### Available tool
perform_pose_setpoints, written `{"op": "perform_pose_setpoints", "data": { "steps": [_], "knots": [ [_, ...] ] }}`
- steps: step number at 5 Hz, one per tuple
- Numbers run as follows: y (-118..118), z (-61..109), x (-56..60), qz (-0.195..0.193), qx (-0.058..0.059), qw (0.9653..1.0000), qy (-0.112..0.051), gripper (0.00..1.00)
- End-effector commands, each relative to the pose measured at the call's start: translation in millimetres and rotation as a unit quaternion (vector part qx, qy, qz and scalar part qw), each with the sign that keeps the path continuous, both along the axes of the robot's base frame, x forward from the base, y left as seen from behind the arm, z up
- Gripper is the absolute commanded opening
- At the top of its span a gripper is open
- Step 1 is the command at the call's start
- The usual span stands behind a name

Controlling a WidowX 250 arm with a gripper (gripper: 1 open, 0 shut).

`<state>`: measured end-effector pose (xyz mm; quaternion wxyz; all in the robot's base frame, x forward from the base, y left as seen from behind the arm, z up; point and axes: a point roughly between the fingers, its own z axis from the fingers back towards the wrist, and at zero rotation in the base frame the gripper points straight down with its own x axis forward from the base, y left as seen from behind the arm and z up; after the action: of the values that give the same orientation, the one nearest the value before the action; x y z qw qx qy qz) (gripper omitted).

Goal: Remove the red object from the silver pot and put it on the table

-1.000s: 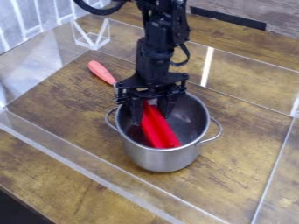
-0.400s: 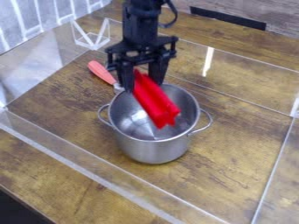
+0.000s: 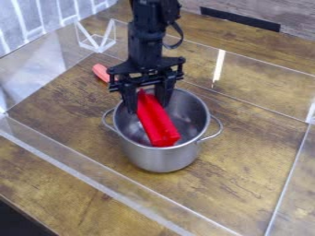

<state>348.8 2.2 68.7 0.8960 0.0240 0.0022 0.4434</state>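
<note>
The gripper (image 3: 145, 90) is pointing straight down over the silver pot (image 3: 165, 159), its fingers clamping the upper end of the red object (image 3: 157, 120) — the block is slanting down from the jaws, its lower end sitting inside the pot near the bottom. The pot is standing on the table (image 3: 264, 184), and a pink-handled spoon (image 3: 99, 70) is lying on the wood just behind the arm — mostly hidden by it.
</note>
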Motion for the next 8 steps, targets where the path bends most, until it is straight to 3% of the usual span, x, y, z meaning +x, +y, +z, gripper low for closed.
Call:
{"op": "perform_pose_setpoints", "data": {
  "steps": [1, 3, 5, 7, 8],
  "knots": [
    [0.1, 14.4, 6.7, -0.021, -0.002, 0.999, -0.039, 0.0],
    [2.9, 26.1, -2.1, -0.031, -0.008, 0.9987, -0.04, 0.0],
    [-3.4, 47.3, -0.7, -0.057, -0.017, 0.9974, -0.042, 0.0],
    [-3.2, 51.9, 16.8, -0.064, -0.018, 0.9969, -0.042, 0.0],
    [-0.5, 78.1, 14.1, -0.057, -0.025, 0.9966, -0.054, 0.0]
  ]
}}
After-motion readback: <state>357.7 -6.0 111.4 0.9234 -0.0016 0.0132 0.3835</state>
